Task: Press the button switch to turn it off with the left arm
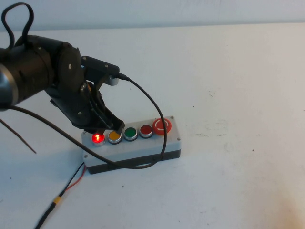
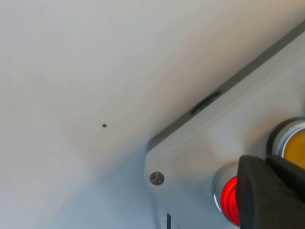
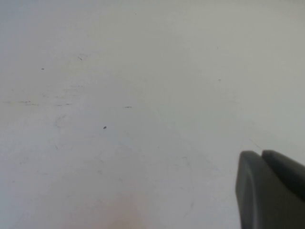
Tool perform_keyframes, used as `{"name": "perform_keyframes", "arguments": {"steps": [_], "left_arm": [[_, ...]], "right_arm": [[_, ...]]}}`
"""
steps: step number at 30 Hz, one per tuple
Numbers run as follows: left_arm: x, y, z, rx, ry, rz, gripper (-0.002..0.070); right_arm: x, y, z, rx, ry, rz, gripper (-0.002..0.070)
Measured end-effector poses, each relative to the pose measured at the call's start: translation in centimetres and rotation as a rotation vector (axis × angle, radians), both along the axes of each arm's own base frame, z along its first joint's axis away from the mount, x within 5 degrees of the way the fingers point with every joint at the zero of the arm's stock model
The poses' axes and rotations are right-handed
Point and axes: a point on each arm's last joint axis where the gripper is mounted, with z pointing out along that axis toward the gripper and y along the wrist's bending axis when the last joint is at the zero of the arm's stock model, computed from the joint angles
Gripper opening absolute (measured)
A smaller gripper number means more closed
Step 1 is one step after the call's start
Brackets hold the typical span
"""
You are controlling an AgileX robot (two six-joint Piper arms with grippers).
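Bright, even light washes the white table (image 1: pixel 228 71) (soft shadows only), while wrist views blur up close.

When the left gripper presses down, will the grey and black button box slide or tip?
Probably neither. The grey-topped, black-based button box lies low, wide and flat on the white table, and the left gripper hangs directly above it. The right gripper is over bare table.

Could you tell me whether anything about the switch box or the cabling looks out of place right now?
One oddity: the left arm's black cable droops across the switch box, in front of the buttons. The left claw hovers by the lit red button. The right claw sits over bare table.
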Motion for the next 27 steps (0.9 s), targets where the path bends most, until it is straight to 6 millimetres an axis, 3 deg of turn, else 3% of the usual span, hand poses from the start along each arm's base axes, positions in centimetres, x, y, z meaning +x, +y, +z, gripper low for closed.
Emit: {"name": "perform_keyframes", "arguments": {"steps": [9,12,15,18,22,27], "left_arm": [[0.3,-0.1,-0.3,0.002,0.010,0.003,-0.0002],[0.0,-0.1,0.6,-0.009,-0.013,0.001,-0.0002],[-1.2,0.4,2.9,-0.041,-0.069,0.013,-0.0002],[-3.0,1.2,6.4,-0.100,-0.185,0.016,-0.0002],[-6.8,3.1,10.6,-0.192,-0.371,0.016,-0.0002],[-12.4,5.6,11.9,-0.300,-0.561,0.021,-0.0002]], "right_arm": [[0.0,0.0,0.0,0.000,0.000,0.000,-0.0016],[0.0,0.0,0.0,0.000,0.000,0.000,-0.0016],[0.0,0.0,0.0,0.000,0.000,0.000,-0.0016],[0.0,0.0,0.0,0.000,0.000,0.000,-0.0016],[0.0,0.0,0.0,0.000,0.000,0.000,-0.0016],[0.0,0.0,0.0,0.000,0.000,0.000,-0.0016]]}}
